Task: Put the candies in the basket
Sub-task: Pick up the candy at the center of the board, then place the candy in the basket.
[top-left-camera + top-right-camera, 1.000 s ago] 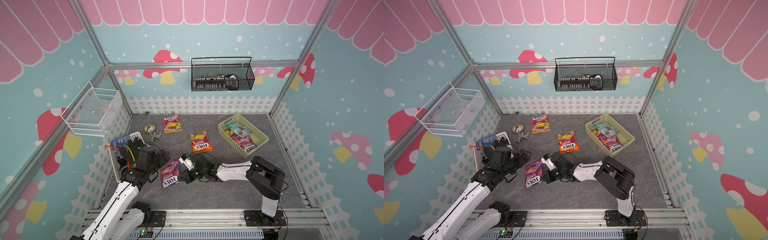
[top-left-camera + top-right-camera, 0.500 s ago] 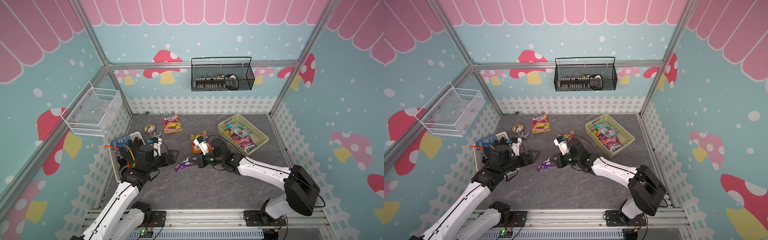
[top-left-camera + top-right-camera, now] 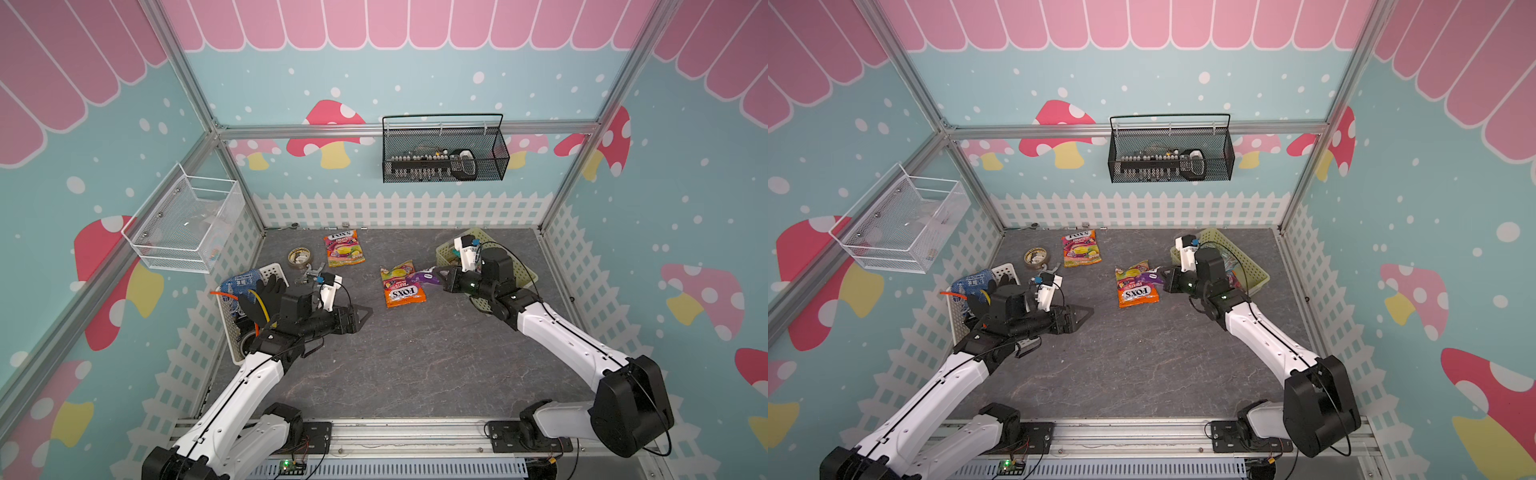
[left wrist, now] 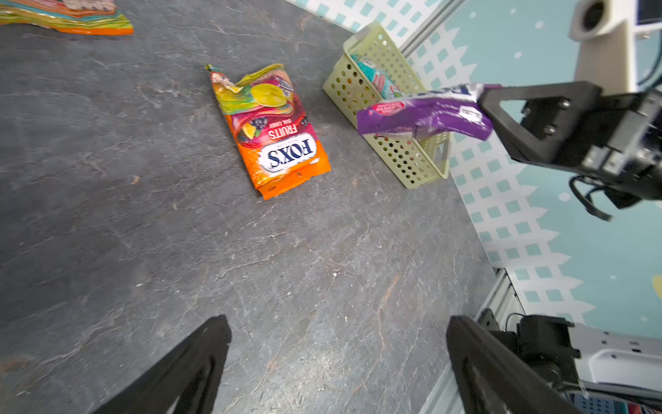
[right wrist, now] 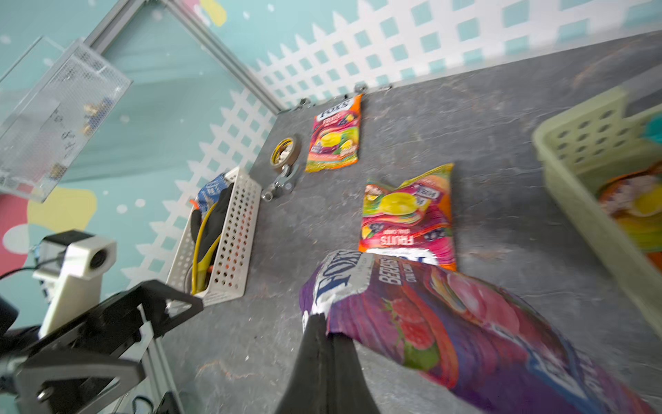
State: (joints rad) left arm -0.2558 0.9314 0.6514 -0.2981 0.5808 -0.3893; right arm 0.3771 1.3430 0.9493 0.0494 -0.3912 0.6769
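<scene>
My right gripper (image 3: 442, 276) (image 5: 324, 319) is shut on one edge of a purple candy bag (image 3: 426, 277) (image 4: 422, 114) (image 5: 447, 322) and holds it above the floor, just left of the pale yellow-green basket (image 3: 525, 276) (image 4: 404, 157). Inside the basket lie a teal bag (image 4: 376, 77) and an orange bag (image 5: 637, 204). An orange candy bag (image 3: 401, 284) (image 4: 272, 132) rests flat on the floor in the middle. Another candy bag (image 3: 343, 248) (image 5: 335, 134) lies near the back fence. My left gripper (image 3: 359, 318) (image 4: 336, 319) hovers open and empty over bare floor at the left.
A white lattice basket (image 3: 249, 299) holding a black glove stands against the left fence. A tape roll (image 3: 300, 257) and a metal clamp (image 3: 311, 276) lie beside it. A black wire basket (image 3: 444, 158) hangs on the back wall, a white mesh one (image 3: 187, 224) on the left wall.
My right gripper lifted the purple bag off the front-left floor and carried it right and back, up to the basket's left side. My left gripper reached a little further right.
</scene>
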